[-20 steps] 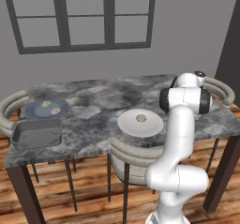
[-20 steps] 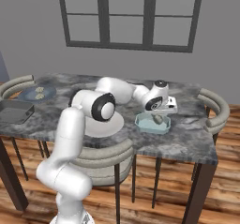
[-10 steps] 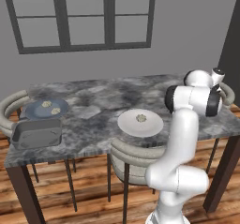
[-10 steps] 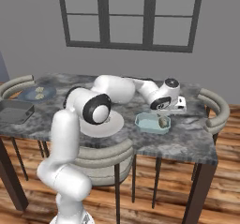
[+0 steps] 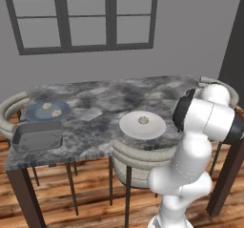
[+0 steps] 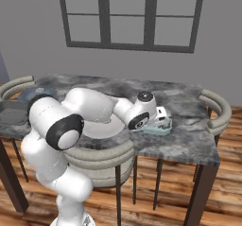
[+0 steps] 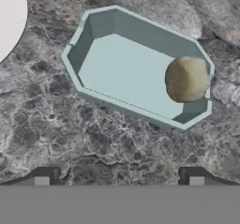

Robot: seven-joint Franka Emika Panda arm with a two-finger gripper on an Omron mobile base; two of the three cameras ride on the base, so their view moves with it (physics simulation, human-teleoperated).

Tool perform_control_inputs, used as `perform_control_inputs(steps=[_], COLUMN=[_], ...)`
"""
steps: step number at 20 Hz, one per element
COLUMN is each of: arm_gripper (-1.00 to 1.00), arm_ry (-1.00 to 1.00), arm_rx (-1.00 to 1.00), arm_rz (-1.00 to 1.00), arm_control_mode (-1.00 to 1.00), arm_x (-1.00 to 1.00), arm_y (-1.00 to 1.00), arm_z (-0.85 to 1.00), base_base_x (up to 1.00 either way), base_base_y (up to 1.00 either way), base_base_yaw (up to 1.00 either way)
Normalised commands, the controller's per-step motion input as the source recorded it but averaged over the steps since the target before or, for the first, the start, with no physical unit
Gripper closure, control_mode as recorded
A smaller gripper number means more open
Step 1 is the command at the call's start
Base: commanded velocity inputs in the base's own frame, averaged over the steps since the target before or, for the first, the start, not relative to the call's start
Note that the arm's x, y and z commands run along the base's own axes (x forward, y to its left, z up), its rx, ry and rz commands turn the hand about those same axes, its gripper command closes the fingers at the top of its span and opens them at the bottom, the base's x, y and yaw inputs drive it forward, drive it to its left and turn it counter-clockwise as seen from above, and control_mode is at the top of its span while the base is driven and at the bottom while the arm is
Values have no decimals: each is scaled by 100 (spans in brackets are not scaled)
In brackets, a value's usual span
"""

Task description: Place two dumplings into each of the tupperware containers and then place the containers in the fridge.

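A pale blue-teal tupperware container [image 7: 136, 68] lies on the marble table with one dumpling [image 7: 186, 79] in its right end. My gripper [image 7: 118, 178] hovers just beside it, open, with nothing between the fingertips [image 7: 47, 176]. In the right base view the gripper [image 6: 164, 122] hangs low over the teal container [image 6: 152, 130]. One dumpling [image 5: 142, 120] sits on the white plate [image 5: 155, 129]. Two dumplings [image 5: 46, 106] [image 5: 56, 112] rest on the blue-grey plate [image 5: 33, 112]. The dark grey tupperware container [image 5: 38, 135] sits at the table's front left corner. The fridge is out of view.
Curved-back chairs stand at the table's left end [image 5: 12, 105], front [image 5: 138, 155] and right end [image 6: 215, 109]. The white plate's edge [image 7: 9, 21] lies close to the teal container. A window fills the grey wall behind.
The hand has swung right and then back over the teal container, ending lower. Its jaws have opened.
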Motion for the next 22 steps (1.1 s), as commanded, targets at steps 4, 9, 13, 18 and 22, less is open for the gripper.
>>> perform_control_inputs(steps=[4, 9, 13, 18, 22], arm_gripper=[-100, -100, -100, -100, -100], arm_ry=[-4, -8, 1, 6, 24], arm_rx=[0, 8, 8, 1, 5], arm_rz=[5, 14, 6, 3, -1], arm_control_mode=[-100, -100, -100, -100, -100], arm_x=[-39, -4, 1, 18, 24], arm_y=[100, 99, 81, 67, 40], arm_z=[68, 100, 52, 6, -1], base_base_x=[0, 0, 0, 0, 0], base_base_y=[0, 0, 0, 0, 0], base_base_yaw=[0, 0, 0, 0, 0])
